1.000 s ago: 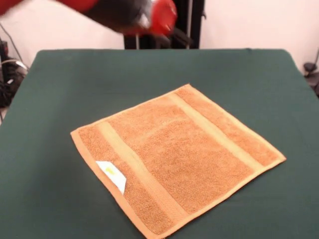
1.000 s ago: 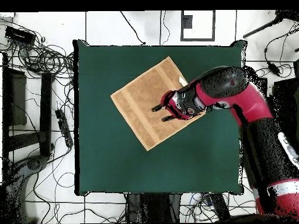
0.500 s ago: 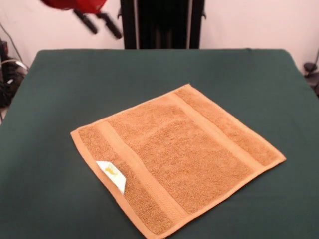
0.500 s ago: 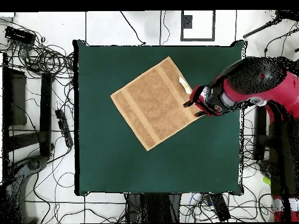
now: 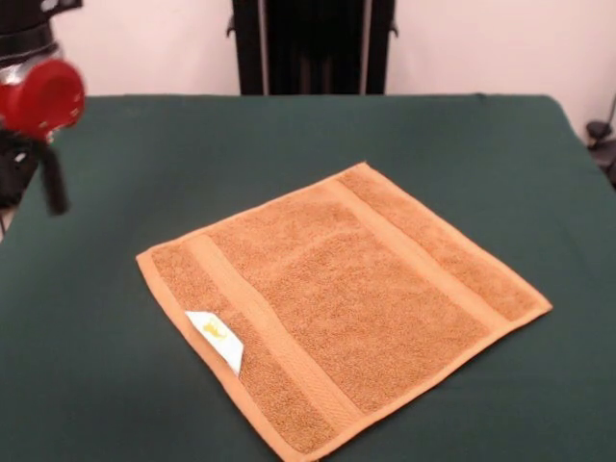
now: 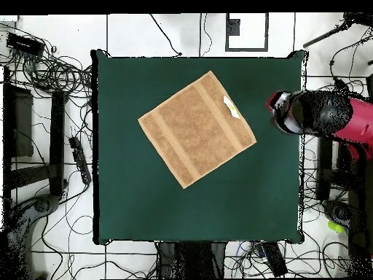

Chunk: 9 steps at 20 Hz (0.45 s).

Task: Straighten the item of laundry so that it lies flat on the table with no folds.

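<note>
I see the gripper [image 5: 48, 178] at the table's [image 5: 289, 125] side edge, well apart from the towel [image 5: 342, 308], with nothing between them but bare green felt. In the front view only a red round part of the arm and one dark finger hanging below it show, so I cannot tell whether the gripper is released or clenched; it carries nothing that I can see. In the overhead view the arm's [image 6: 320, 113] red and black end sits over the table's [image 6: 182, 211] edge, just beside the towel's [image 6: 195, 128] tagged corner but not over the cloth. From the gripper, the towel lies away toward the table's middle, turned like a diamond, spread flat with all four corners out. Its two woven bands run straight near opposite edges. The white tag [image 5: 216, 337] lies on the edge nearest the gripper's side, on top of the cloth
</note>
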### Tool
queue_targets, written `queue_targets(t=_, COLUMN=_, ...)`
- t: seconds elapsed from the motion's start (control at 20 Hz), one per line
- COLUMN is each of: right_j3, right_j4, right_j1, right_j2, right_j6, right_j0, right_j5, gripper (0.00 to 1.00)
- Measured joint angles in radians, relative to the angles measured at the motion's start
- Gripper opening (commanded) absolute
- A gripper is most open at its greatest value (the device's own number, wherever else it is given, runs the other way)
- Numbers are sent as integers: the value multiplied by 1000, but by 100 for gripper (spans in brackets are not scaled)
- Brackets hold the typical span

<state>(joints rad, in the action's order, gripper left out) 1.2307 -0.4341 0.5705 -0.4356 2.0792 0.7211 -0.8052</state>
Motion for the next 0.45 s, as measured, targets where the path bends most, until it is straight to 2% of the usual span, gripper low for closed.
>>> queue_targets(t=0.05, right_j3=4, right_j4=-23, right_j1=-4, right_j2=3, right_j6=0, right_j0=5, right_j5=84, gripper=100)
queue_targets(t=0.25, right_j3=15, right_j4=-82, right_j1=-14, right_j2=7, right_j6=0, right_j0=20, right_j5=278, gripper=100)
queue_targets(t=0.45, right_j3=17, right_j4=-111, right_j1=-20, right_j2=17, right_j6=0, right_j0=23, right_j5=348, gripper=100)
